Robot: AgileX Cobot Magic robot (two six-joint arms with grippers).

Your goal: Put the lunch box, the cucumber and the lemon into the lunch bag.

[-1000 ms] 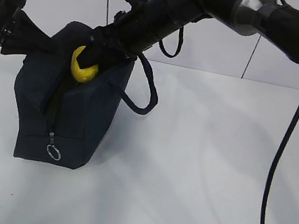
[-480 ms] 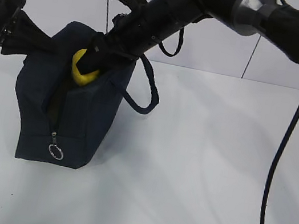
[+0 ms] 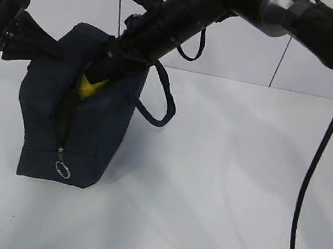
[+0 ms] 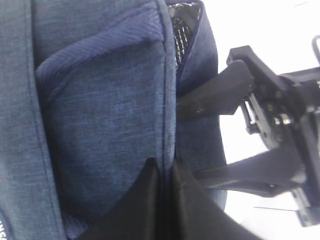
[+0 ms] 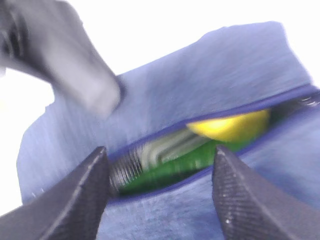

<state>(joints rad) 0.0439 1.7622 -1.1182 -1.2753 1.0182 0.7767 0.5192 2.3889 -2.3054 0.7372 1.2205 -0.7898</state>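
Lemon (image 5: 231, 126) sits loose inside the lunch bag (image 3: 88, 130) beside the cucumber (image 5: 170, 167); my right gripper (image 5: 160, 195) spreads empty above the slot. Left gripper (image 4: 162, 197) pinches the rim. Next I'd back out.

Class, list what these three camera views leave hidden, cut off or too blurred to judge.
- Lunch box: unseen; dark navy fabric lunch bag walls hide the contents in the exterior view.
- Long green cucumber: a blurred strip through the opening, right wrist view.
- Yellow oval lemon: mostly covered by fabric.
- Left gripper body: cut off at the left in the exterior view.
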